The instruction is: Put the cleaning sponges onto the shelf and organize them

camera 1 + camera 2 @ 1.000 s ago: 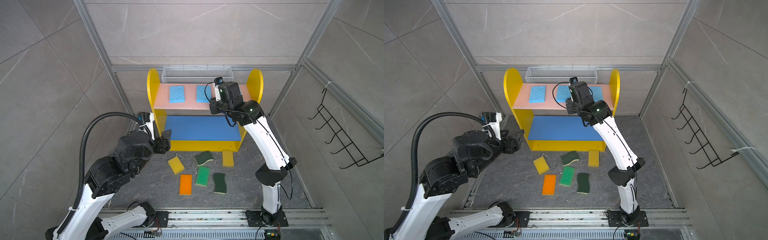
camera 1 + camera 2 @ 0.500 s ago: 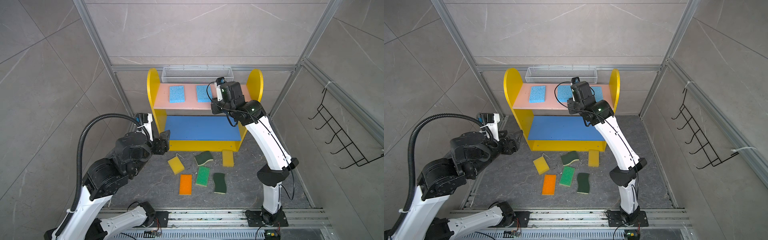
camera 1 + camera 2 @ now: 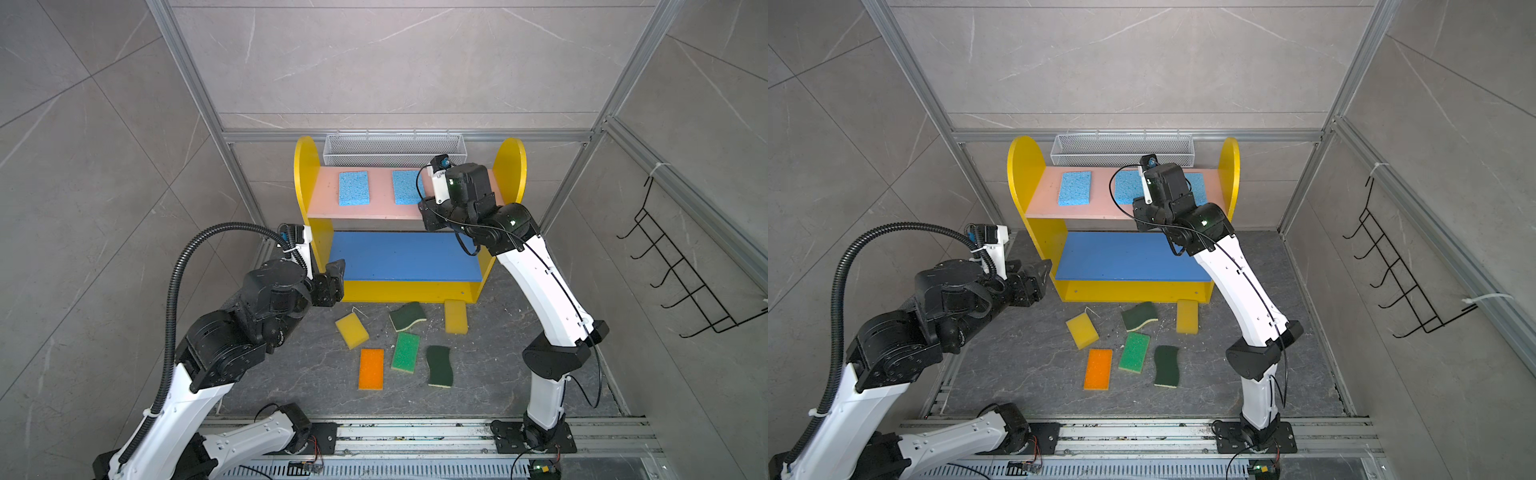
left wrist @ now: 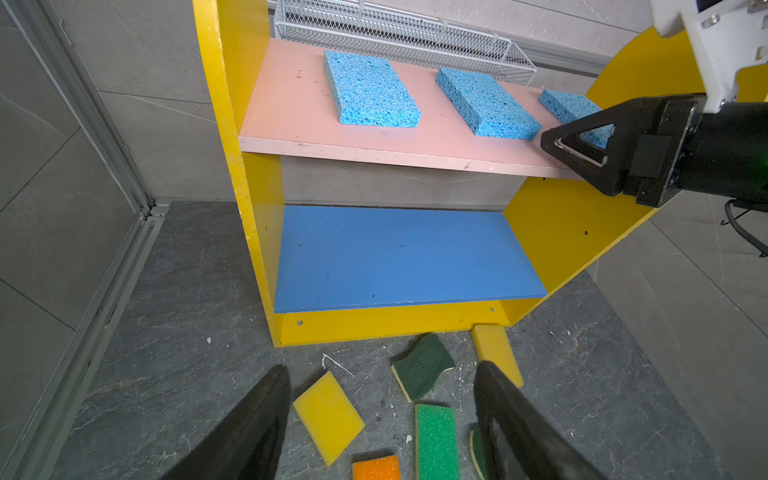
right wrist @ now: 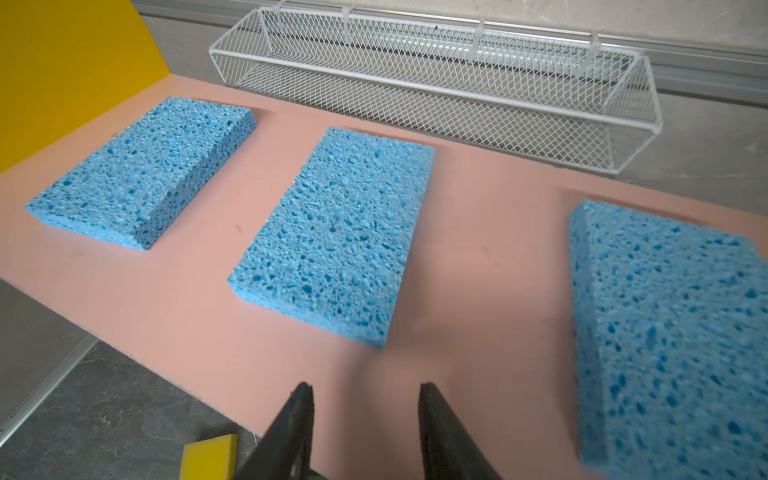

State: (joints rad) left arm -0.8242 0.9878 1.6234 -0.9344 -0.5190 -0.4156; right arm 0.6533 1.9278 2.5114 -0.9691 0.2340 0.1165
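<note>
Blue sponges (image 5: pixel 332 237) look coarse and porous; the pink board (image 5: pixel 490 257) is smooth and matt; the basket (image 5: pixel 436 87) is white wire mesh.

Head count, kind by kind

Three light blue sponges (image 5: pixel 141 170) (image 5: pixel 332 232) (image 5: pixel 673 332); two yellow sponges (image 3: pixel 352 330) (image 3: pixel 456 316); one orange sponge (image 3: pixel 371 368); one bright green sponge (image 3: pixel 406 352); two dark-green wavy sponges (image 3: pixel 408 316) (image 3: pixel 439 365) with yellow backing; nine in all; one shelf (image 3: pixel 306 174) with two yellow sides and two tiers, pink and blue; one white wire-mesh basket (image 3: pixel 392 147); one black wire hook rack (image 3: pixel 685 286); two robot arms (image 3: pixel 199 374) (image 3: pixel 540 278), one left gripper (image 4: pixel 380 370), one right gripper (image 5: pixel 365 388), two fingers (image 5: pixel 286 440) each.
</note>
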